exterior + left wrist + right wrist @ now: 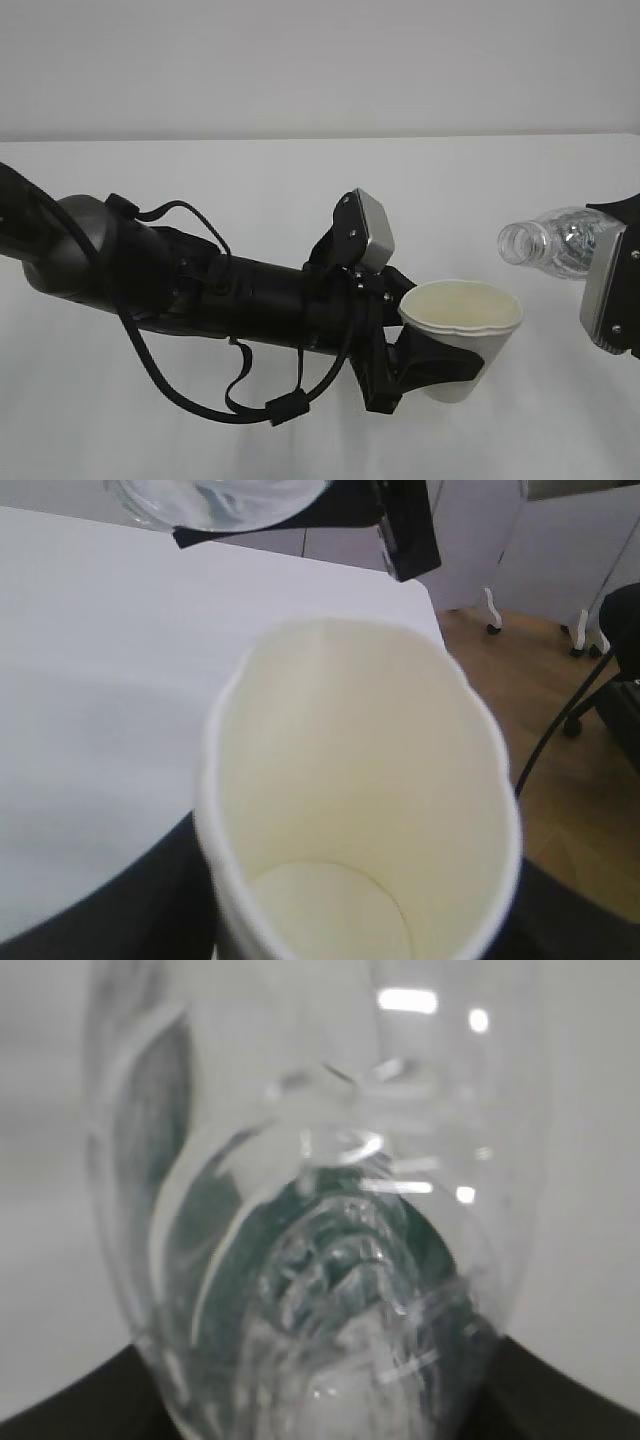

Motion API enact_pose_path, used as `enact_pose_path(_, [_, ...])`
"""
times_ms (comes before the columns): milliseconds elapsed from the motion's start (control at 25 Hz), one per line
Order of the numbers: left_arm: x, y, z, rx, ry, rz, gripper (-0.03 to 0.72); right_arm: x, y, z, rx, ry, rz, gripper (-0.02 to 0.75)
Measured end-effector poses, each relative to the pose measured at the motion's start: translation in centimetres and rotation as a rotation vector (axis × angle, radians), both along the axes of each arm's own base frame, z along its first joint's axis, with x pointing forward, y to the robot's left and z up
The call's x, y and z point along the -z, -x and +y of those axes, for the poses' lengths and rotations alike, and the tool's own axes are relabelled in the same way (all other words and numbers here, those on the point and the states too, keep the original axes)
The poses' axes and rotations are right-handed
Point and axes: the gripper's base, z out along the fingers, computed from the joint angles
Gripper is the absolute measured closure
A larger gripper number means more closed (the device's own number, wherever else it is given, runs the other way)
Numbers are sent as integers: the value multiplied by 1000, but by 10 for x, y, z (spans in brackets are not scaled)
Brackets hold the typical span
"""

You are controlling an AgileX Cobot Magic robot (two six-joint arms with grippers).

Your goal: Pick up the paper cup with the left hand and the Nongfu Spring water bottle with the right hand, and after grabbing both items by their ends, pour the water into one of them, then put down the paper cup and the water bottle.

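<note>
Closest to the camera, the left hand [425, 362] reaches in from the left, its jaws closed around the lower part of the paper cup [462, 335], which it holds upright above the white surface [300, 190]. From the left wrist view, the cup's cream inside shows no liquid. To the right, the right hand [612, 300] has its jaws clamped on the Nongfu Spring water bottle [555, 240], tipped nearly level with its capless neck pointing left, just above and beside the cup's rim, not touching it.
</note>
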Motion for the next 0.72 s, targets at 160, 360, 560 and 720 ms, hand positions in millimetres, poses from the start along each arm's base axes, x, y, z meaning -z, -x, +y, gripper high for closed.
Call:
enact_pose_path(160, [-2, -3, -1, -13, 4, -5, 257, 0, 0, 0, -3, 1, -6, 333])
enact_pose_path(360, [1, -6, -8, -15, 4, -5, 257, 0, 0, 0, -4, 4, -7, 333])
enact_pose_path(560, [3, -5, -9, -7, 8, 0, 257, -1, 0, 0, -18, 30, -13, 333])
enact_pose_path(720, [2, -4, -9, 1, 22, 3, 257, -1, 0, 0, -24, 43, -16, 333])
